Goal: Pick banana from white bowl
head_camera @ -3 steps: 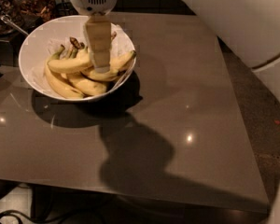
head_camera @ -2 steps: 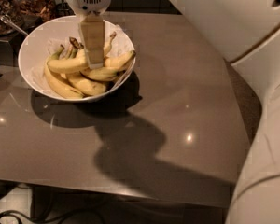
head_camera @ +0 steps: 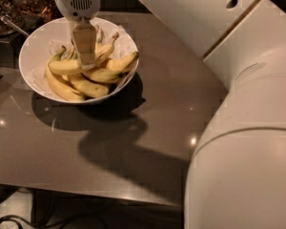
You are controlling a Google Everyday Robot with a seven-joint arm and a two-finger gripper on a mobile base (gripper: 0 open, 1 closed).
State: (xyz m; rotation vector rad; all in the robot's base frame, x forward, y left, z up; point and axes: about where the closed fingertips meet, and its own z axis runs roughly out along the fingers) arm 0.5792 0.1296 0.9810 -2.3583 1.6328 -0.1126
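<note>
White and wide, the white bowl sits directly beneath the gripper, which hovers open above the heap of fruit; it is not gripping anything. Just beside the gripper's tip, on the side toward the open grey table, the banana lies in the bowl with its long stem pointing up and away. Other bananas are piled below and in front of the tip.

Kitchen-like grey counter, white bowl of bananas, hand above bowl
</note>
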